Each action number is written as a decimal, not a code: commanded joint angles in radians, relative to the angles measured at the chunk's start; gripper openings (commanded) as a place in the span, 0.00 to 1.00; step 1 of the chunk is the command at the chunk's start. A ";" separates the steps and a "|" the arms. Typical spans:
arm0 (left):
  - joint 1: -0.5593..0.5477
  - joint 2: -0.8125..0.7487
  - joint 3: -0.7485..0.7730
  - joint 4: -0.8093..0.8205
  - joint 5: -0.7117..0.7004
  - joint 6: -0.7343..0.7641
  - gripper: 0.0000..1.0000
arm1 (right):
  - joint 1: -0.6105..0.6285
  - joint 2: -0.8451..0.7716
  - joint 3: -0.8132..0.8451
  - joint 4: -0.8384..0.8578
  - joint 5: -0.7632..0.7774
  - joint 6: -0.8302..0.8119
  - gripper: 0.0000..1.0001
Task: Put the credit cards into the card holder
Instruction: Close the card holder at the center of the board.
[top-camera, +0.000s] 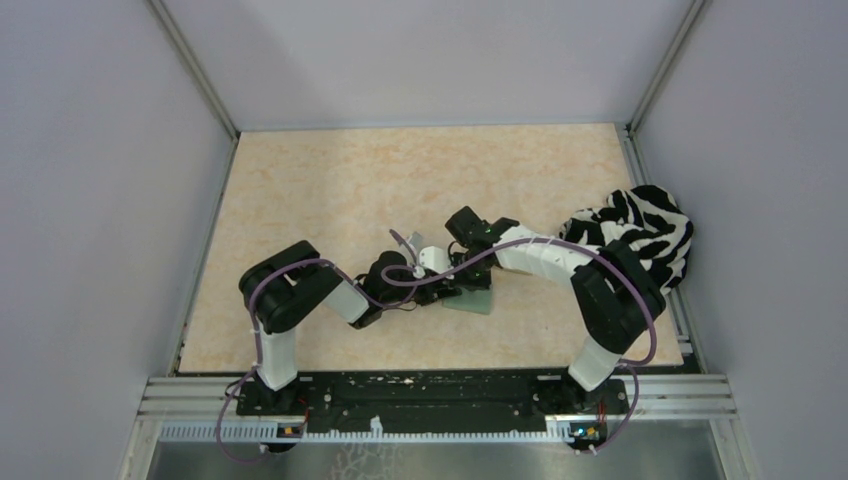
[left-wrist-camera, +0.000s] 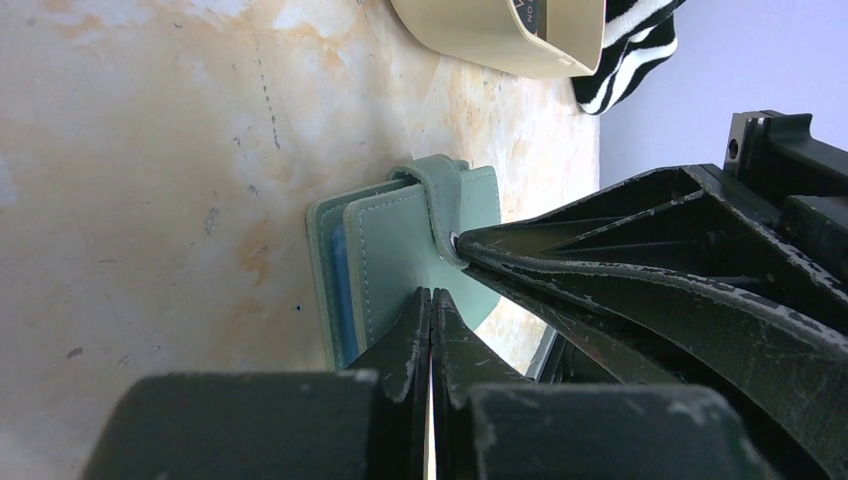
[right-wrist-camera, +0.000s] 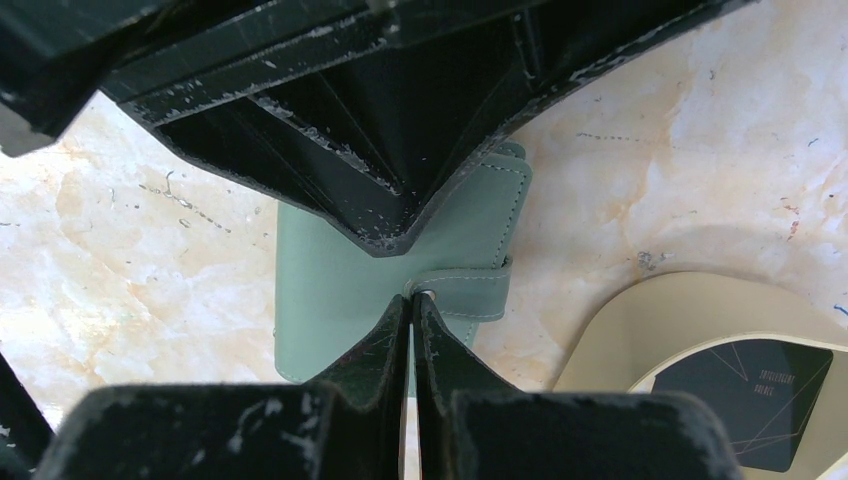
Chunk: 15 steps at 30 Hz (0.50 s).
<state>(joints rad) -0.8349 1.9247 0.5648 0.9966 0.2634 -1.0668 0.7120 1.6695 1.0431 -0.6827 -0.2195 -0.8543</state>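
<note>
From above, the left arm (top-camera: 345, 298) and right arm (top-camera: 535, 258) are covering most of the holder (top-camera: 474, 301). In the right wrist view, the edge is cutting off the tray (right-wrist-camera: 640, 330) and black card (right-wrist-camera: 745, 400); its print is showing too small to read.

pale grey-green folding card holder (right-wrist-camera: 330, 290): 1 | black rectangular credit card (right-wrist-camera: 750, 400): 1 (lying in the tray) | tan rounded tray (right-wrist-camera: 650, 320): 1 | black-and-white striped cloth (top-camera: 640, 232): 1
</note>
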 joint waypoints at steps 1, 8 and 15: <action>-0.001 0.030 -0.016 -0.019 0.006 0.018 0.00 | 0.052 0.117 -0.070 -0.043 -0.035 -0.018 0.00; -0.002 0.034 -0.026 0.005 0.007 0.009 0.00 | 0.076 0.128 -0.078 -0.050 -0.036 -0.023 0.00; -0.001 0.038 -0.034 0.025 0.013 0.004 0.00 | 0.095 0.128 -0.103 -0.046 -0.032 -0.022 0.00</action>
<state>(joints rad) -0.8349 1.9377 0.5499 1.0416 0.2638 -1.0840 0.7483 1.6779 1.0412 -0.6872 -0.1699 -0.8616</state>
